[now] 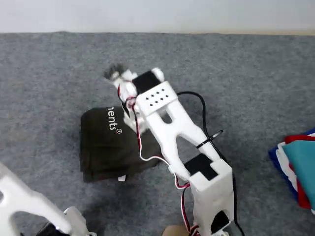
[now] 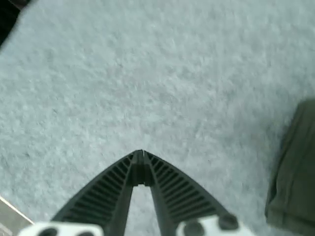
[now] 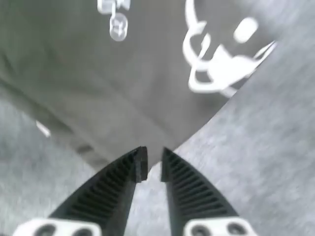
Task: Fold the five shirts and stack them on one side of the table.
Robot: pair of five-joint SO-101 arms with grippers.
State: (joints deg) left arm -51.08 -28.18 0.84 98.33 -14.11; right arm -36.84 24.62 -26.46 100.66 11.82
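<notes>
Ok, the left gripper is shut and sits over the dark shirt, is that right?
No. The left gripper is shut, but it sits over bare grey table, with the dark shirt off to one side. The left wrist view shows it.

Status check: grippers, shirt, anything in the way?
Left gripper shut over bare mat. Right gripper slightly open at edge of dark folded shirt. Coloured shirt stack sits apart.
</notes>
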